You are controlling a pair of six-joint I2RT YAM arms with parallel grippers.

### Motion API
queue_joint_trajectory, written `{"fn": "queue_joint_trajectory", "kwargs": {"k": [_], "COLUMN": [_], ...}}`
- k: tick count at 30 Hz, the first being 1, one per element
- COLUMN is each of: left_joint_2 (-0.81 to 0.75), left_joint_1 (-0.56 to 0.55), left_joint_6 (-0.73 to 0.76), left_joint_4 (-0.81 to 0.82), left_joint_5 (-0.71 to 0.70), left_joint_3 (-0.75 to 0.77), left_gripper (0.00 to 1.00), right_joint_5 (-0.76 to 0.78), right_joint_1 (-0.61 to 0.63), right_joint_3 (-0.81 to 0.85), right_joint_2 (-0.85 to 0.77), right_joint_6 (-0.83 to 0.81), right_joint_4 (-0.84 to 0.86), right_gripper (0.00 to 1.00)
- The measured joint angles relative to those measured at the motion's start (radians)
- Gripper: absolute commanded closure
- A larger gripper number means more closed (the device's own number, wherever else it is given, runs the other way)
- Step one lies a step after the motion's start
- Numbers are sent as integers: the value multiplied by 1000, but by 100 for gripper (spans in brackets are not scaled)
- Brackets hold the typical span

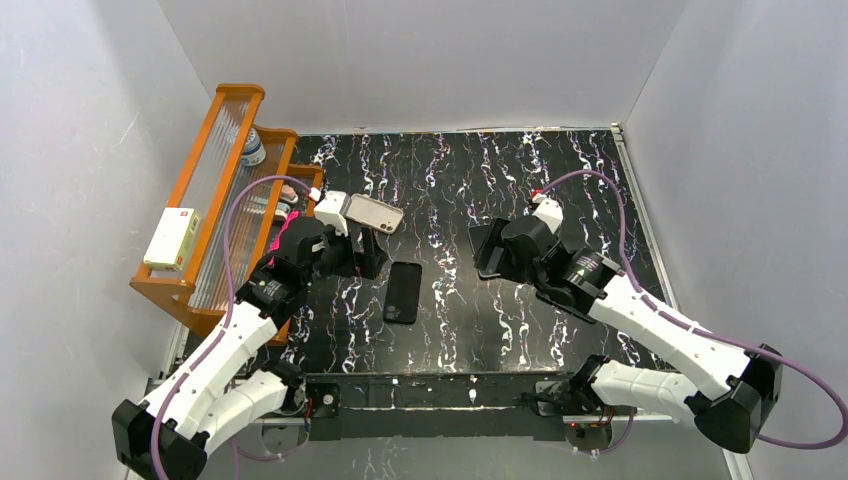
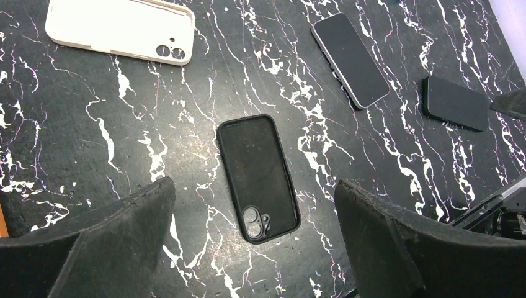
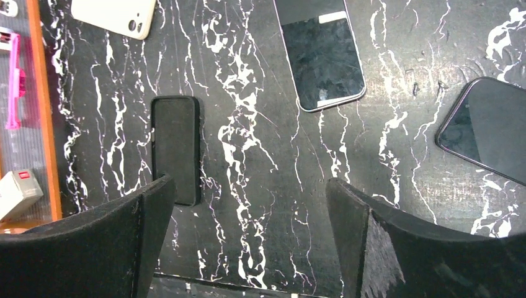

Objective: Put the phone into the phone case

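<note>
The left gripper [image 2: 254, 185] and right gripper [image 3: 248, 181] are hanging wide open and empty over the surface [image 2: 80, 99], seemingly poised to choose. The beige phone case [image 2: 121, 28] is lying flat at upper left of both wrist views, unobstructed; a phone [image 3: 319, 53] is lying top centre before the right gripper.

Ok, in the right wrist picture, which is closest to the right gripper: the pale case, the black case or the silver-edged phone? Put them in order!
From the right gripper:
1. Black case: on the picture's left, right beside a finger.
2. Silver-edged phone: ahead, upper middle.
3. Pale case: far off in the top-left corner.
</note>
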Motion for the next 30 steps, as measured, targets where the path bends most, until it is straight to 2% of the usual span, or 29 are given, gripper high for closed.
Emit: {"fn": "queue_joint_trajectory", "kwargs": {"k": [22,30], "left_joint_2": [-16,-16], "left_joint_1": [0,0], "left_joint_6": [0,0], "left_joint_4": [1,0], "left_joint_5": [-10,-11], "left_joint_3": [0,0], "left_gripper": [2,2], "right_joint_5": [39,102], "right_joint_1": [0,-2], "right_joint_3": [0,0], "right_joint_2": [28,158], "right_joint_6": [13,-126], "right_joint_4": [-17,66], "right_gripper": [1,1]}}
